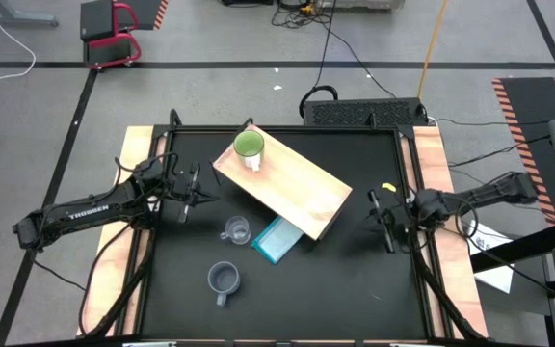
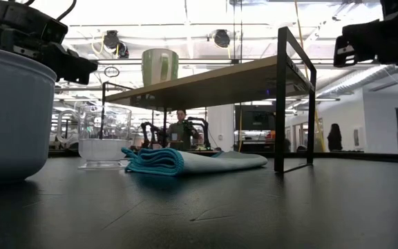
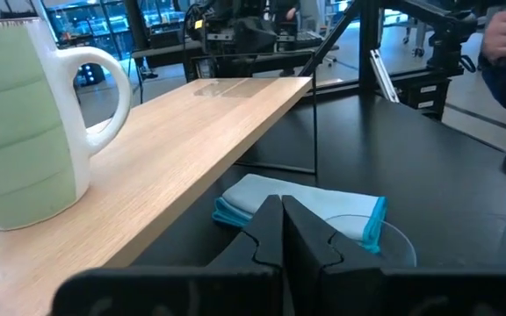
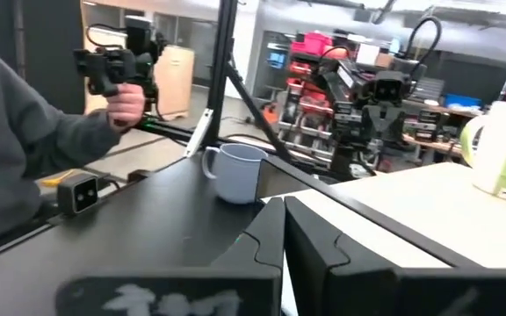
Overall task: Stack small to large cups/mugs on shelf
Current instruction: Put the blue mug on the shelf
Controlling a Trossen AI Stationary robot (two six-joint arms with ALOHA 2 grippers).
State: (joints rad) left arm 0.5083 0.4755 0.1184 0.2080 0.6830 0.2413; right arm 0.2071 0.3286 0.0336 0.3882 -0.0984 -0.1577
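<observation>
The lime-green mug (image 1: 249,146) with a white handle stands upright on the far-left end of the wooden shelf (image 1: 292,183). It also shows in the left wrist view (image 3: 25,123) and the low view (image 2: 159,66). The clear glass cup (image 1: 236,230) stands on the table near the shelf's near side. The grey-blue mug (image 1: 223,279) stands nearer the near edge. My left gripper (image 1: 189,198) hovers shut left of the shelf (image 3: 282,219). My right gripper (image 1: 385,222) hovers shut right of the shelf (image 4: 284,219). Neither holds anything.
A folded light-blue cloth (image 1: 277,239) lies on the table partly under the shelf's near edge, beside the glass cup (image 2: 104,135). The shelf stands on thin dark legs (image 2: 280,104). A person in a grey sleeve (image 4: 25,167) shows beyond the table.
</observation>
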